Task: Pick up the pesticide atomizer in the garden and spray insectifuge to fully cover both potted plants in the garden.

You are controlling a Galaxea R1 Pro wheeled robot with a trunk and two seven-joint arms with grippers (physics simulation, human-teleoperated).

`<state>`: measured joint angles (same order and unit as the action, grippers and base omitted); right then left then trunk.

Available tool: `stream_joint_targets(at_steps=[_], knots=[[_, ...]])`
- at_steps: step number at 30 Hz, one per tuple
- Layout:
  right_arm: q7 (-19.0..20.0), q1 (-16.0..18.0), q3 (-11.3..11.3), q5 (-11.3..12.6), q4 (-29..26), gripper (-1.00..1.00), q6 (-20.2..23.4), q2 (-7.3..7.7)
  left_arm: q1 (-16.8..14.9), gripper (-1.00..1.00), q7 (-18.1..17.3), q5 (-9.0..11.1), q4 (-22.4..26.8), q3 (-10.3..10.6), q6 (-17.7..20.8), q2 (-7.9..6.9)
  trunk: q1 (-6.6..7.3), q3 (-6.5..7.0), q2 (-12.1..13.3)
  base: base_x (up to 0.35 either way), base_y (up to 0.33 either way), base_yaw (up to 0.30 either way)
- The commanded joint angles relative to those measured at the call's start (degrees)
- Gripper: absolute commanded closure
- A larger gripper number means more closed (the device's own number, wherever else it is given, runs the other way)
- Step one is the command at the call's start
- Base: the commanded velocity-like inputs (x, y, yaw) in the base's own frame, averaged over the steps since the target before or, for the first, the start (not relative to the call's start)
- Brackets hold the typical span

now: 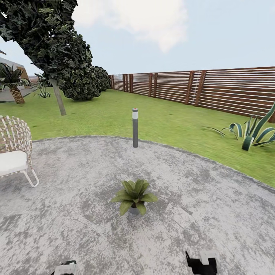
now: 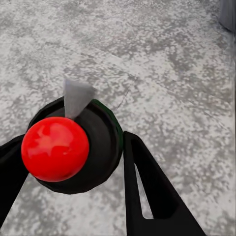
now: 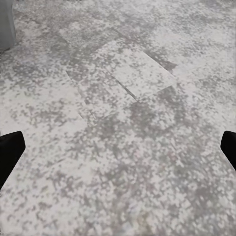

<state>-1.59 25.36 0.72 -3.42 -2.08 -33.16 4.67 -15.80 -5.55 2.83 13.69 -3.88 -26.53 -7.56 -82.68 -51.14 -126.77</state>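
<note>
Mottled grey paving of the round patio [image 1: 76, 183] spreads under the robot, and right in the middle of it sits one potted plant [image 1: 134, 196], a low rosette of broad pointed green leaves over a small grey pot, its leaves plain green with no whitish specks to be seen. Down at the left gripper [image 2: 73, 162], the dark green-black spray bottle, the pesticide atomizer [image 2: 91, 147], is clamped between the two black fingers [image 2: 147, 191], its red round cap facing the wrist camera and a pale grey nozzle poking out beyond it, over bare paving. The right gripper [image 3: 118, 147] hangs above the patio with its black fingers [image 3: 10, 150] spread wide apart, nothing between them. Beyond the plant a tall grey bollard lamp [image 1: 135, 128] stands at the patio's edge, green lawn [image 1: 168, 122] behind it, a brown wooden slat fence [image 1: 214, 89] along the back, a striped spiky agave [image 1: 254, 135] at right, a white wicker chair [image 1: 13, 152] at left.
</note>
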Motion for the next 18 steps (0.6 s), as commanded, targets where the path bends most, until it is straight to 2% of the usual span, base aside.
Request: stream_joint_targets(at_steps=[1, 8, 14, 15, 16, 18], knots=[[-0.13, 0.04, 0.08, -0.36, -0.28, -1.0, -0.15, -0.03, -0.37, 1.0, -0.75, 0.18, 0.28, -0.31, -0.04, -0.07, 0.01, -0.05, -0.02, 0.0, 0.0, 0.0], [0.38, 0.04, -0.08, -0.55, -2.54, -1.0, 0.1, -0.09, -2.68, 1.0, -2.77, -1.68, 1.16, 0.24, 0.67, -1.08, 0.01, -0.05, -0.02, 0.0, 0.0, 0.0], [1.67, 0.15, -0.11, -2.07, -4.47, -1.0, 0.35, -0.1, -4.65, 1.0, -4.69, -3.58, 1.25, 0.21, 2.59, -1.77, 0.01, -0.05, -0.02, 0.0, 0.0, 0.0], [4.94, 0.17, -0.11, -4.64, -17.99, -1.0, 0.48, -0.1, -15.05, 1.0, -22.62, -18.09, 1.23, 0.23, 7.93, -1.8, 0.01, -0.05, -0.02, 0.0, 0.0, 0.0], [5.76, 0.18, -0.11, -5.3, -18.37, -1.0, 0.65, -0.1, -15.47, 1.0, -23.57, -19.08, 1.22, 0.24, 8.02, -1.81, 0.01, -0.05, -0.02, 0.0, 0.0, 0.0], [8.74, 0.2, -0.11, -7.88, -20.17, -1.0, 2.21, -0.1, -17.02, 1.0, -27.4, -23.09, 1.19, 0.21, 8.33, -1.94, 0.01, -0.05, -0.02, 0.0, 0.0, 0.0]])
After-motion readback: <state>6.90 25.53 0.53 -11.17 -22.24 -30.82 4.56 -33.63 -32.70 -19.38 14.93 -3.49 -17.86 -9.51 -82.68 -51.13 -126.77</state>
